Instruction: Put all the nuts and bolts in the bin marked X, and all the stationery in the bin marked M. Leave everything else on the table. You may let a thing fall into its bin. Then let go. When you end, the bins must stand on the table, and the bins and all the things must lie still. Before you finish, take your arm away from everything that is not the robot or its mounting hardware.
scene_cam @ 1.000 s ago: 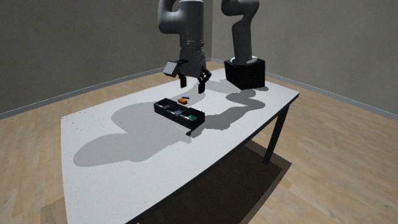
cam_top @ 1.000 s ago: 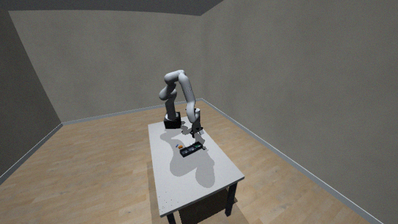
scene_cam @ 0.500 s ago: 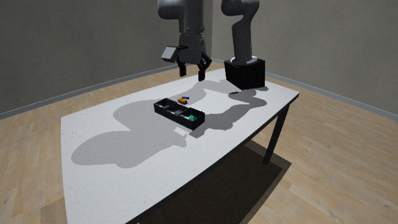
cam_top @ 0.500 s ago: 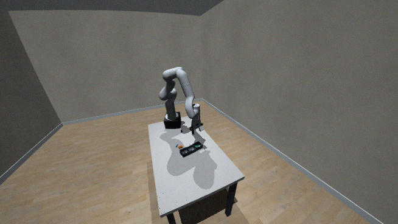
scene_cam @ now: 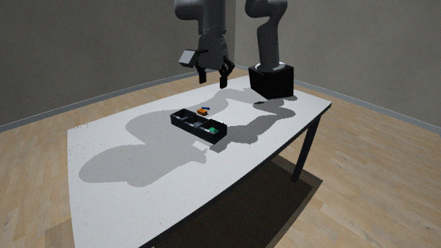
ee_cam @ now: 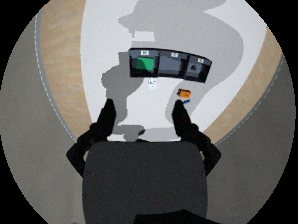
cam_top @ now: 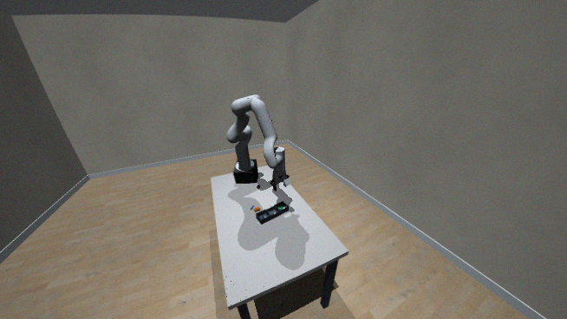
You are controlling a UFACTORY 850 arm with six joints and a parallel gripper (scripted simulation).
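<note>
A row of black bins (scene_cam: 198, 125) stands in the middle of the table; it also shows in the wrist view (ee_cam: 169, 64) and in the top view (cam_top: 272, 211). One end bin holds a green thing (scene_cam: 212, 130) (ee_cam: 144, 64). The other bins hold small grey things that I cannot identify. The bin marks are too small to read. An orange thing (scene_cam: 201, 112) and a small blue thing (scene_cam: 204, 108) lie on the table beside the bins, and the orange one also shows in the wrist view (ee_cam: 184, 95). My gripper (scene_cam: 212, 78) is open and empty, high above the table between the bins and the arm's base.
The arm's black base (scene_cam: 272, 81) stands at the far end of the table. A small white thing (ee_cam: 152, 84) lies on the table near the bins. The table edges are some way off on both sides of the bins.
</note>
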